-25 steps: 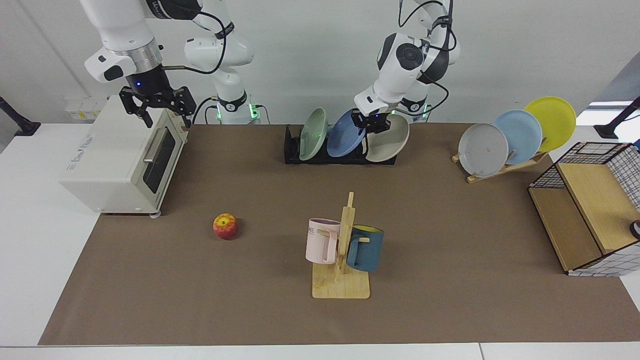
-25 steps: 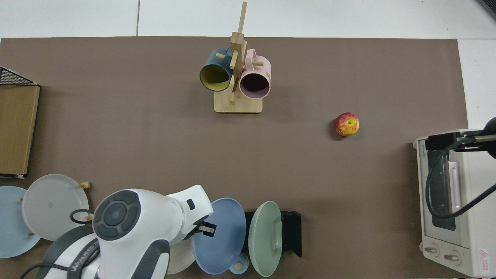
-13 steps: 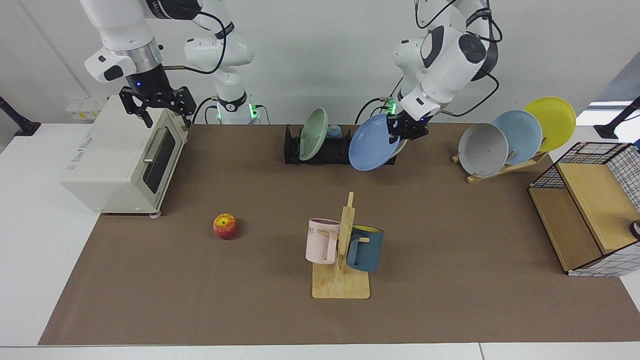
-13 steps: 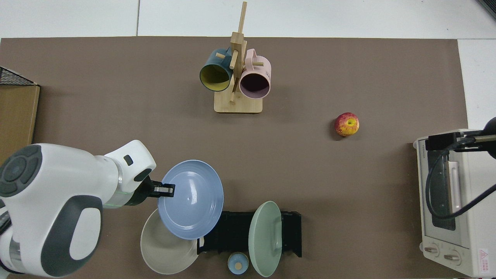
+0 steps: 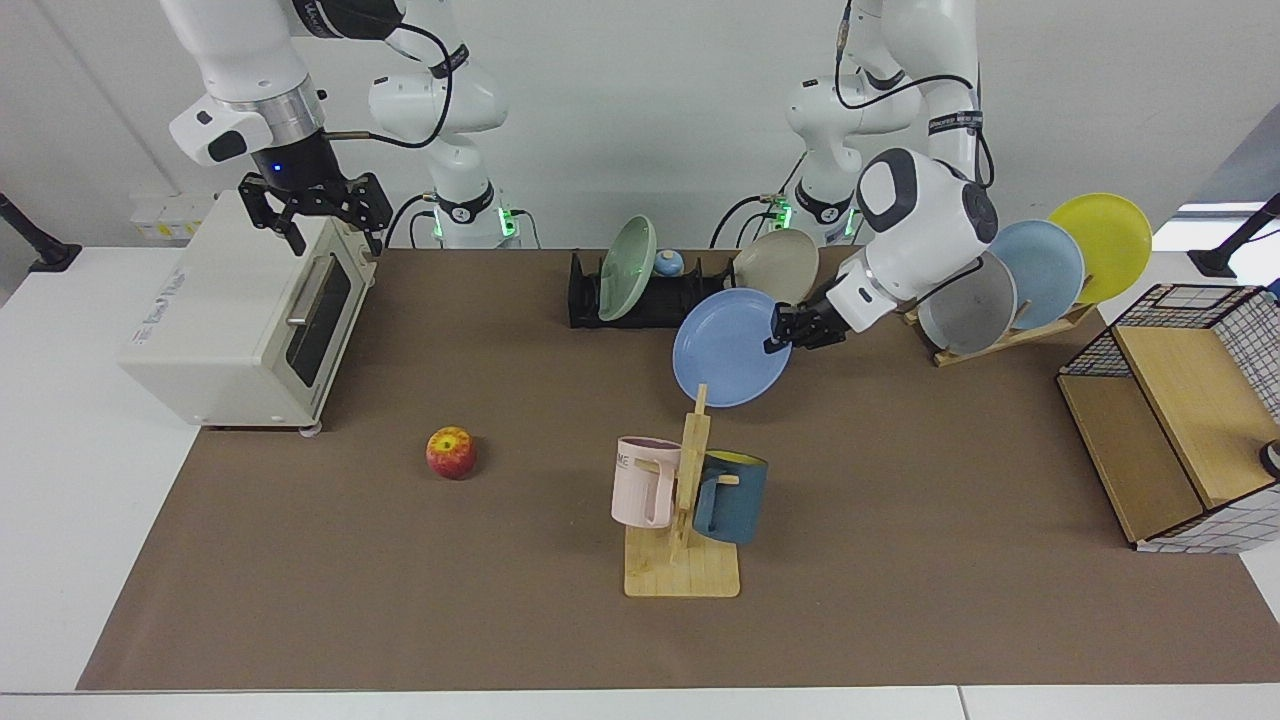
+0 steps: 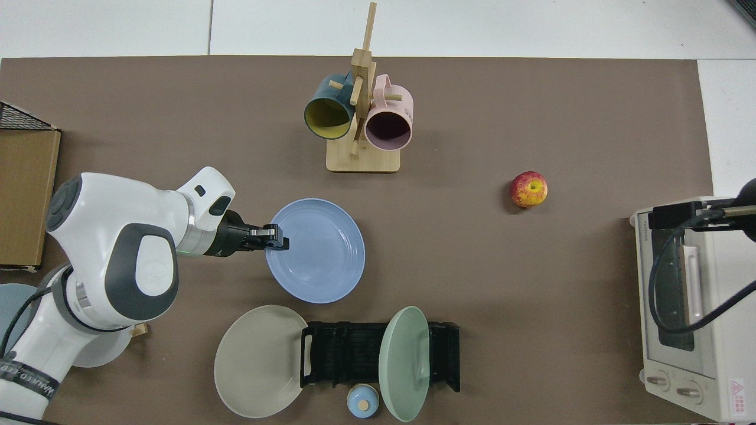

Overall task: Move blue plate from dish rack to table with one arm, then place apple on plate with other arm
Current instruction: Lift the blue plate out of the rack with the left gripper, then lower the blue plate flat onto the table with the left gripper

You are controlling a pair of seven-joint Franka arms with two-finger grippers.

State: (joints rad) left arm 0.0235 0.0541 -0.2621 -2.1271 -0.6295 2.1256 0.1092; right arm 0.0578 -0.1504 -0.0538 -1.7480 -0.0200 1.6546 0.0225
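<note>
Left gripper (image 5: 783,328), a black two-finger tool on a white jointed arm, is pinched on the right-hand rim of the round, glossy periwinkle-blue plate (image 5: 728,347) and carries it in the air. Half a second ago the plate hung just in front of the low black slotted dish rack (image 5: 640,300); now it has swung nearer, clear of the rack, and tipped flatter, its face almost level in the top view (image 6: 319,251). That suggests the lift-out is done and only the lowering remains before the wide brown mat on the white table (image 5: 900,500) takes it. The plate sits between the rack and the light wooden mug stand (image 5: 685,520), its near edge overlapping the stand's post in the facing view, so clearance there wants watching. Right gripper (image 5: 315,205) waits with fingers spread above the cream toaster oven (image 5: 250,310), unmoved. Well apart from both, the small red-and-yellow apple (image 5: 451,452) rests on the mat, left of the stand.
</note>
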